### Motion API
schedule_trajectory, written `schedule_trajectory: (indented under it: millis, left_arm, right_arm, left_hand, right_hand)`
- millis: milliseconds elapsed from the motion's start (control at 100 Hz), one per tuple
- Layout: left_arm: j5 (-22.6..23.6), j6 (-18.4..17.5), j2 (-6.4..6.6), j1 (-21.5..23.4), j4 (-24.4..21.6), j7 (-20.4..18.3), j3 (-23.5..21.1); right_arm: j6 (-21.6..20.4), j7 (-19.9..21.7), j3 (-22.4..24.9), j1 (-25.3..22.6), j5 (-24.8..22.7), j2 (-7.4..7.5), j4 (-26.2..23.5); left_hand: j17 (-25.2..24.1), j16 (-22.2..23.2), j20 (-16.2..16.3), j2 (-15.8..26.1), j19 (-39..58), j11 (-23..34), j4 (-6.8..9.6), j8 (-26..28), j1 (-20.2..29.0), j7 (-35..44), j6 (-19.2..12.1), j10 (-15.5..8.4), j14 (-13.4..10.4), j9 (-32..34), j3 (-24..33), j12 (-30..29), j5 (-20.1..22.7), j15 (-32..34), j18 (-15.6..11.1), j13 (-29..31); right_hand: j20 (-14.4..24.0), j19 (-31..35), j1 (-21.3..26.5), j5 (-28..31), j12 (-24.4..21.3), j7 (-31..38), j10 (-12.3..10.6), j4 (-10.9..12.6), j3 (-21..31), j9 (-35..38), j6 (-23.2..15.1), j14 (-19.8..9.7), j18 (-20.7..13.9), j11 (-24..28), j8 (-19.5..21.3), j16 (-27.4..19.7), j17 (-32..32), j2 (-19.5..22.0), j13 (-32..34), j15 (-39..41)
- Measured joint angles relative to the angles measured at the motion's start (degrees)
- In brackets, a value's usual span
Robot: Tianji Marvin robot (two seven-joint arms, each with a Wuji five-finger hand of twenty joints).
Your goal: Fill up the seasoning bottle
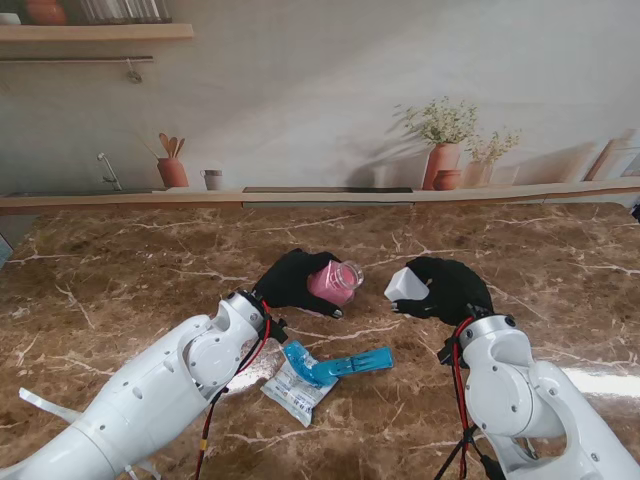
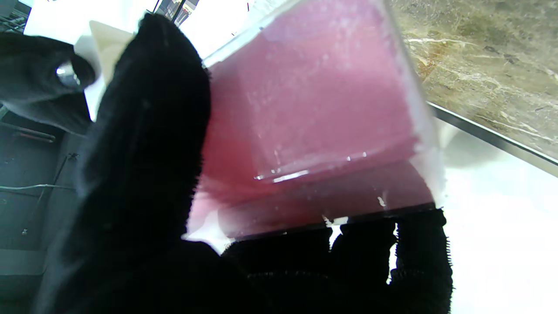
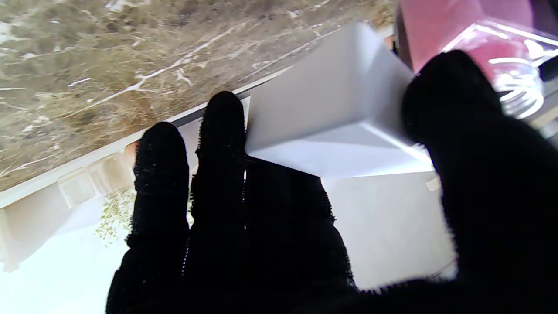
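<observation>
The left hand (image 1: 290, 281) grips the pink seasoning bottle (image 1: 334, 282), tilted above the tabletop (image 1: 120, 270); just beside it, the right hand (image 1: 450, 288) pinches a white cap (image 1: 405, 286).

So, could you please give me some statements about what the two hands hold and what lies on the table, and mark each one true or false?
1. The left hand holds the seasoning bottle with pink contents. True.
2. The bottle stands upright on the marble table. False: it is tilted, its open mouth toward the right hand.
3. The right hand holds a white cap. True.
4. The cap is already on the bottle. False: a gap separates them.
5. The blue and white refill packet lies on the table, nearer to me than both hands. True.
6. The packet is gripped by the left hand. False: no hand touches it.
</observation>
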Motion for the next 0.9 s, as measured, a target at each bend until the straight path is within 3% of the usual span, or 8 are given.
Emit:
schedule_trajectory:
  millis: [280, 900]
  left_arm:
    - [0.5, -0.2, 0.12, 0.1, -0.4, -0.1, 0.1]
    - [-0.3, 0.1, 0.05, -0.1, 0.4, -0.1, 0.7]
  right_arm:
    - [-0.6, 2.1, -2.2, 3.4, 0.5, 0.0, -0.6]
    - [-0.2, -0.9, -9.1, 8.1, 3.3, -0.43, 1.0]
  left_hand:
    - [0.0, 0.0, 0.0, 0.0, 0.0, 0.0, 0.0, 0.5, 0.0, 0.0, 0.0, 0.0, 0.0, 0.0, 0.0, 0.1, 0.0, 0.1, 0.0, 0.0]
    - [-0.2, 0.1, 0.0, 0.0, 0.0, 0.0, 0.0, 0.6, 0.0, 0.0, 0.0, -0.1, 0.0, 0.0, 0.0, 0.1, 0.0, 0.2, 0.0, 0.0]
  right_hand:
    - [0.0, 0.0, 0.0, 0.1, 0.0, 0.0, 0.1, 0.0, 0.0, 0.0, 0.0, 0.0, 0.0, 0.0, -0.3, 0.0, 0.0, 0.0, 0.0, 0.0]
    - [0.0, 0.0, 0.0, 0.1, 0.0, 0.0, 0.2, 0.0, 0.0, 0.1, 0.1, 0.0, 0.1, 0.0, -0.5, 0.3, -0.7, 0.0, 0.0, 0.0]
